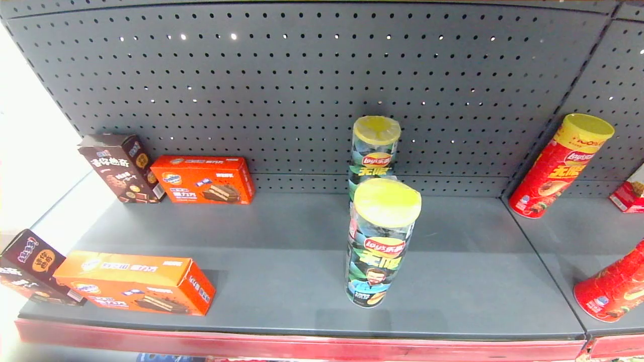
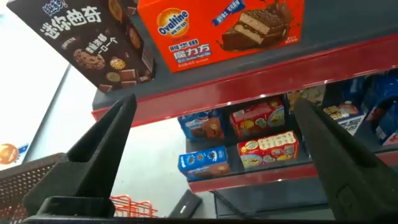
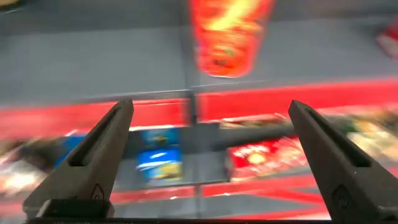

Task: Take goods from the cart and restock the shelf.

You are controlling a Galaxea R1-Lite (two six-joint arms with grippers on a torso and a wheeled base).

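Where the head cam looks down: grey shelf (image 1: 282, 261) w/ pegboard back panel (image 1: 302, 90) and red front rail (image 1: 302, 344). Mid-shelf, front green can (image 1: 380, 246) upright. Rear green can (image 1: 375, 151) upright directly behind it, near the panel. Robot's-right bay: rear red can (image 1: 558, 168) upright, near the panel. Front red can (image 1: 611, 291) also upright, cut by frame edge. Robot's-left side: rear brown box (image 1: 121, 168) just beside rear orange box (image 1: 204, 179), both by the panel. Front brown box (image 1: 30, 266) just beside front orange box (image 1: 136, 289), near the rail.

L wrist cam: left gripper (image 2: 212, 104) jaws wide apart, nothing between them. Past the gap, rail edge w/ front orange box (image 2: 221, 31) on the shelf. Front brown box (image 2: 93, 43) sits past one fingertip. Farther off through the gap: lower shelf w/ blue packs (image 2: 202, 165) and red packs (image 2: 267, 149). Cart basket (image 2: 25, 177), dark mesh, lies near that same finger's base, outer side. Contents can't be made out.

R wrist cam, all blurred: right gripper (image 3: 211, 106) jaws wide apart, empty. Blurred red can (image 3: 227, 37) on the shelf, in line w/ mid-gap, well apart from the tips. Can't tell which red can. Rail crosses between the fingers at tip level.
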